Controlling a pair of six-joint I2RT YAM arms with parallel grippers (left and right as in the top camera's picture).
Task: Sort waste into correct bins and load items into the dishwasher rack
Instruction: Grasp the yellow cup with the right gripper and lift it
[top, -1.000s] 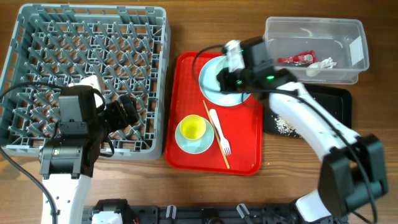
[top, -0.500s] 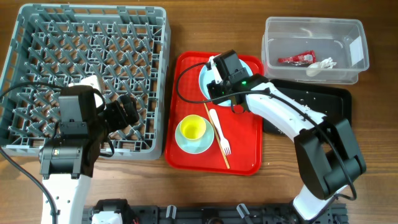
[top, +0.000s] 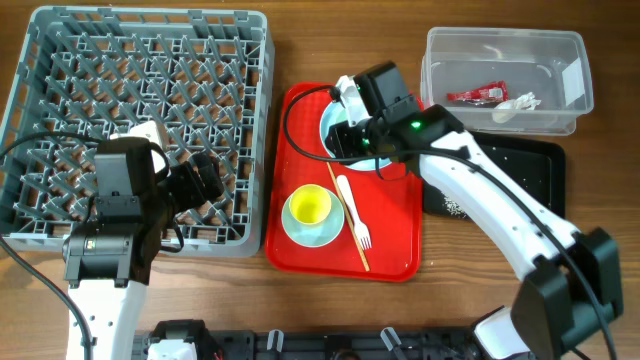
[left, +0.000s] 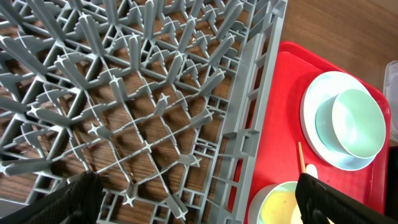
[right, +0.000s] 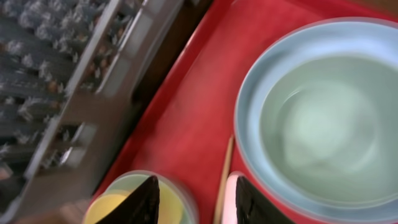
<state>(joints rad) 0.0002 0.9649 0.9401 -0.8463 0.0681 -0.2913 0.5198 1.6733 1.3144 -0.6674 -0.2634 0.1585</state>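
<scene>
You were working over a brown wooden table (top: 330, 40) with visible grain. The grey dishwasher rack (top: 140, 70) took up its left side, with no dishes on its pegs. Your left gripper (left: 202, 202) hung over the rack's near right corner, fingers spread wide with nothing between them.

Just right of the rack lay the red tray (top: 300, 200). At the far right sat the clear tub (top: 500, 34), and the black tray (top: 530, 160) lay in front of it.

On the red tray's far end the pale blue plate (left: 311, 118) carried the mint-green bowl (left: 357, 121). Your right gripper (right: 199, 202) hovered beside them, fingers parted and released, gripping nothing.

Nearer you, the light blue saucer (top: 300, 232) held the yellow cup (top: 309, 205). The white fork (top: 353, 210) and the wooden stick (top: 331, 170) lay beside it.

The red wrapper (top: 478, 96) and white scrap (top: 515, 105) lay in the tub. Beige crumbs (top: 455, 200) lay in the black tray.
</scene>
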